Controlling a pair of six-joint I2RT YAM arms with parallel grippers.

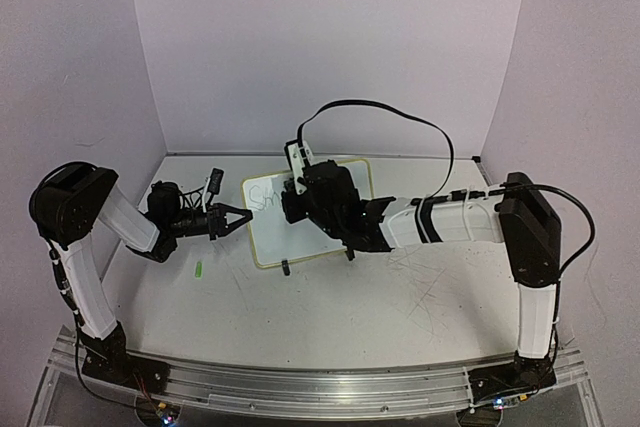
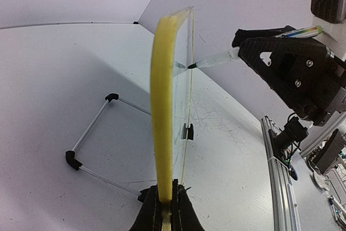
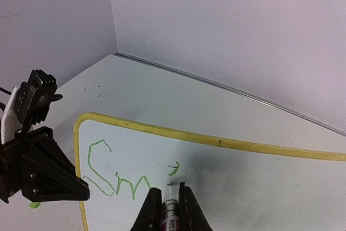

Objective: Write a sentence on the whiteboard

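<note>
right gripper (image 3: pixel 165 210) clamped on a marker (image 3: pixel 169 217), its tip at the whiteboard (image 3: pixel 243 187) just right of the green "sm", just below one more green stroke. left gripper (image 2: pixel 165 205) clamped on the board's left edge, mid-table (image 1: pixel 330 317), toward the far side.

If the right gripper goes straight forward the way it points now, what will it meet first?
The whiteboard; the marker held in the right gripper seems to touch its surface with the tip.

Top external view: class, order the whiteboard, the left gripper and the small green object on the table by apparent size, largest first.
1. whiteboard, though the right arm hides part of it
2. left gripper
3. small green object
None is markedly nearer the camera, so the order seems safe.
</note>
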